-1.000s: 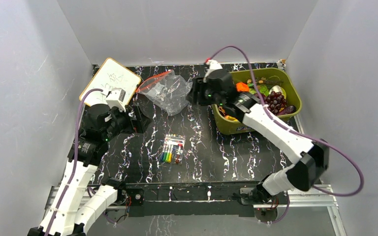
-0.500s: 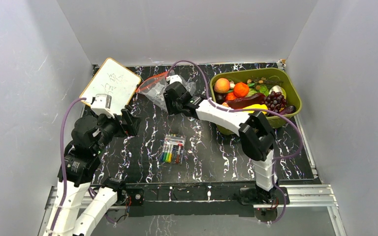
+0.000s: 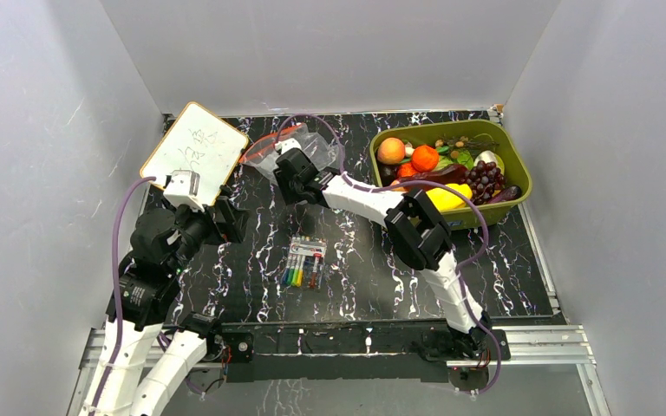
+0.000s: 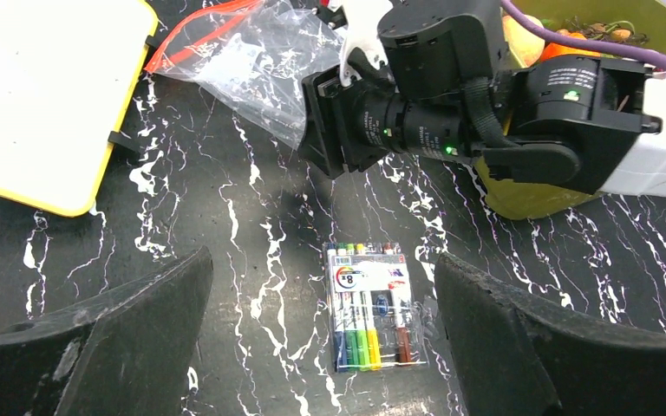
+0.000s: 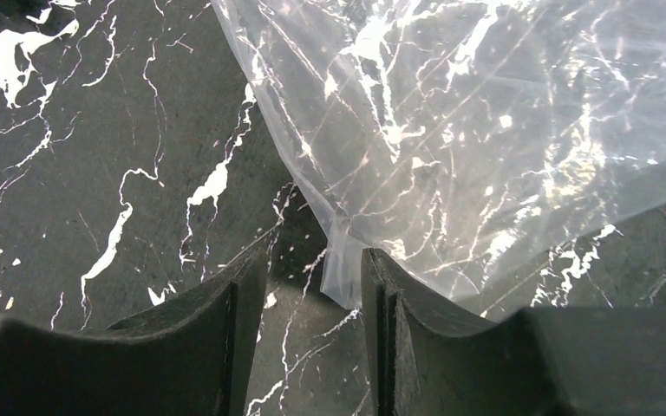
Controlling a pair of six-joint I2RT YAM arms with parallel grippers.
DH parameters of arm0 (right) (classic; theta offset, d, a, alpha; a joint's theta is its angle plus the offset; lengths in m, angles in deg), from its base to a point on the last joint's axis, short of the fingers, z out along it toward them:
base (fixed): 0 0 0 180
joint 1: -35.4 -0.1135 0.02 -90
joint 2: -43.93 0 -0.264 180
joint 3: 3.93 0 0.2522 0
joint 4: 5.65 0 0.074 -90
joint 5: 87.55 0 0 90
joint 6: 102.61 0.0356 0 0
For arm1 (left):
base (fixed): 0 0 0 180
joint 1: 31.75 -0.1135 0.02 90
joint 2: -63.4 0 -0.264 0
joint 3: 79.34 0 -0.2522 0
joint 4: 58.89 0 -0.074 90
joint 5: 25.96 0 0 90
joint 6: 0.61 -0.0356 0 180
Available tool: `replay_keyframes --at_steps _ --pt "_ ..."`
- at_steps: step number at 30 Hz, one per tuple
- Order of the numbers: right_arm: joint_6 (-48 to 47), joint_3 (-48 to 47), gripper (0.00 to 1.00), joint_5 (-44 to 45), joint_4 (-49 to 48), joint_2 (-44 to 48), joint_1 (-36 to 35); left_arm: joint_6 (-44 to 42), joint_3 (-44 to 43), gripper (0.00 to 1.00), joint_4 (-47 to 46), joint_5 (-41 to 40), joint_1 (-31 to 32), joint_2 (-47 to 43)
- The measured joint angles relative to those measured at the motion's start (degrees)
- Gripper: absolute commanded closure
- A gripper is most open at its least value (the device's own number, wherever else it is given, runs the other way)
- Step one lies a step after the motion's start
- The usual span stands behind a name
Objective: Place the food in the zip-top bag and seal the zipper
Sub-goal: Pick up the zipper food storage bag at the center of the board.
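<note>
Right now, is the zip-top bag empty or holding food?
Empty: only the marbled table shows through the clear zip-top bag; the toy food lies in the olive-green bin.

food (image 3: 425, 158) in bin (image 3: 494, 214) right, zip-top bag (image 4: 243, 56) behind markers (image 3: 304, 263), whiteboard (image 3: 195, 147) left

A black table (image 3: 355, 260) with thin white squiggly lines all over it fills the middle of the room. Plain pale grey walls stand close around it: a back wall (image 3: 329, 52), a left wall (image 3: 43, 173) and a right wall (image 3: 607, 173). A shiny metal rail (image 3: 538, 347) runs along the table's near edge, and the light is soft and even.
</note>
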Motion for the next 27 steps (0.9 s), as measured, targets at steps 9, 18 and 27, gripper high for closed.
replay_keyframes --at_steps 9,18,27 --pt "-2.93 -2.08 0.61 1.16 -0.24 -3.69 0.00 0.39 0.00 0.02 -0.28 -0.48 0.00 0.04" --pt "-6.49 -2.08 1.00 3.17 -0.87 -3.93 0.00 0.17 1.49 0.03 -1.70 0.02 0.00 0.28" --pt "-8.33 5.51 1.00 -0.74 -1.27 1.29 0.00 -0.74 2.95 0.09 -2.84 4.33 0.00 0.92"
